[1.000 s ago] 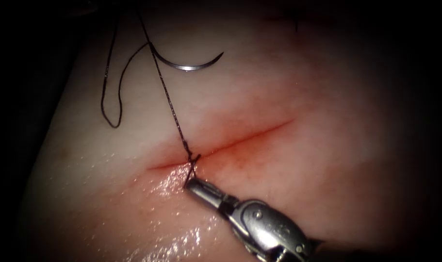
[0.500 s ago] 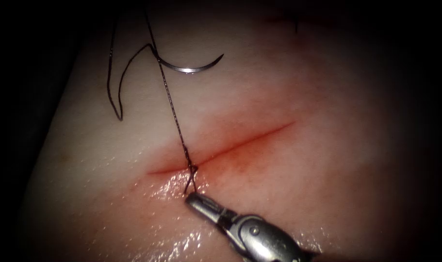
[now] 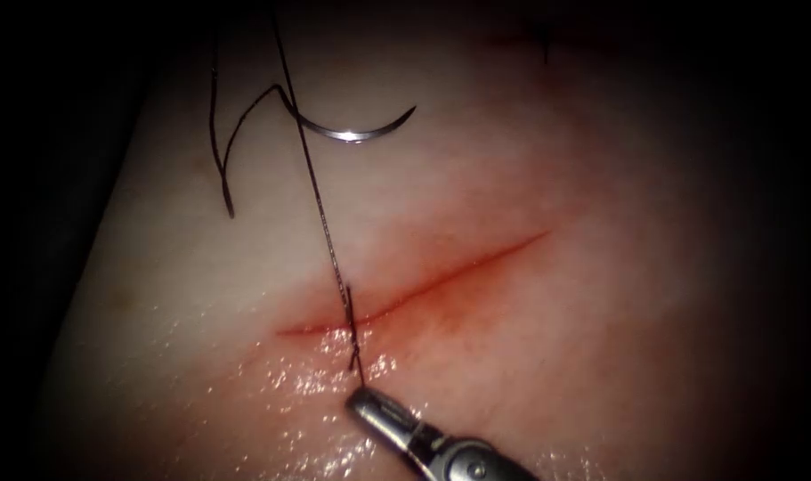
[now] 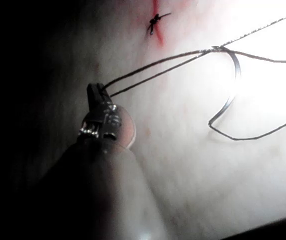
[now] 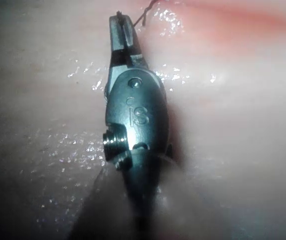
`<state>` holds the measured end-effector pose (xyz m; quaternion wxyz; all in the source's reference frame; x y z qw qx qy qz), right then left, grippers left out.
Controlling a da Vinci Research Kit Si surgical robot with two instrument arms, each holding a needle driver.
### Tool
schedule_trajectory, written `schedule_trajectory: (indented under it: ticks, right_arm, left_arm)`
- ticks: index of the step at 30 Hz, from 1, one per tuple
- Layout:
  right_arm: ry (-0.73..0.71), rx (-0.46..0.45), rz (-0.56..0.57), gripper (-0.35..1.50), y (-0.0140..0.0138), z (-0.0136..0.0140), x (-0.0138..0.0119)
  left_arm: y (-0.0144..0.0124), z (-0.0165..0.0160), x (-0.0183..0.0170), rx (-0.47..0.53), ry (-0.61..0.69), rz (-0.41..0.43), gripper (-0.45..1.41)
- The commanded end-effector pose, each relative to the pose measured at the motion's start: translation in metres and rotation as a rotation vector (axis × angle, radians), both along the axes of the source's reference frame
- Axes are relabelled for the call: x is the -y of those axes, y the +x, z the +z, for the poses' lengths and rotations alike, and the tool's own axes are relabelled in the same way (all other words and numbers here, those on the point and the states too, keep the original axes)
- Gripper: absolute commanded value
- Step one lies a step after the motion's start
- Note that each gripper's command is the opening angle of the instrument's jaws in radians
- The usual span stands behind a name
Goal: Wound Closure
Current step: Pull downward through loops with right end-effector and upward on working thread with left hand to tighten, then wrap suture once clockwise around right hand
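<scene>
Thread [image 3: 320, 209] is stretched taut across the tissue [image 3: 601, 338], running from the dark upper edge of the endoscope view down to the cut [image 3: 423, 283], which it crosses near the cut's left end. The short end below the cut is pinched in the pressed-together jaws of the right gripper [image 3: 359, 405], which enters from the lower right; the same pinch is seen in the right wrist view, where the thread [image 5: 144, 16] leaves the tip of the right gripper [image 5: 120, 22]. The needle [image 3: 356, 134] is left lying free on the tissue above the cut, not in the tissue and held by nothing. In the left wrist view, two strands of thread [image 4: 153, 75] are clamped in the shut jaws of the left gripper [image 4: 96, 92]. Red fluid [image 3: 441, 298] is seen along the cut.
</scene>
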<state>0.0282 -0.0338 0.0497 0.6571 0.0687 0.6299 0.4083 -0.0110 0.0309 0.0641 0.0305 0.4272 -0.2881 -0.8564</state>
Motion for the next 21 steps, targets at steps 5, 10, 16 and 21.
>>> schedule_trajectory:
  ticks: [5, 10, 16, 21]
  right_arm:
    - [0.006, 0.015, -0.016, -0.35, 0.0003, -0.0008, 0.0017]
    - [0.0, 0.031, -0.017, -0.35, -0.0001, 0.0008, 0.0022]
    - [-0.002, 0.041, 0.001, -0.35, -0.0009, 0.0022, 0.0017]
    - [-0.012, 0.019, 0.026, -0.35, -0.0009, 0.0017, 0.0014]
  left_arm:
    - [-0.0004, 0.0, -0.0003, -0.003, -0.007, -0.003, -0.45]
    - [-0.0004, 0.0, -0.0009, -0.006, -0.006, -0.001, -0.45]
    - [-0.0006, 0.0001, -0.0007, -0.009, -0.011, -0.007, -0.45]
    - [-0.0008, -0.0004, 0.0006, -0.021, -0.019, -0.017, -0.45]
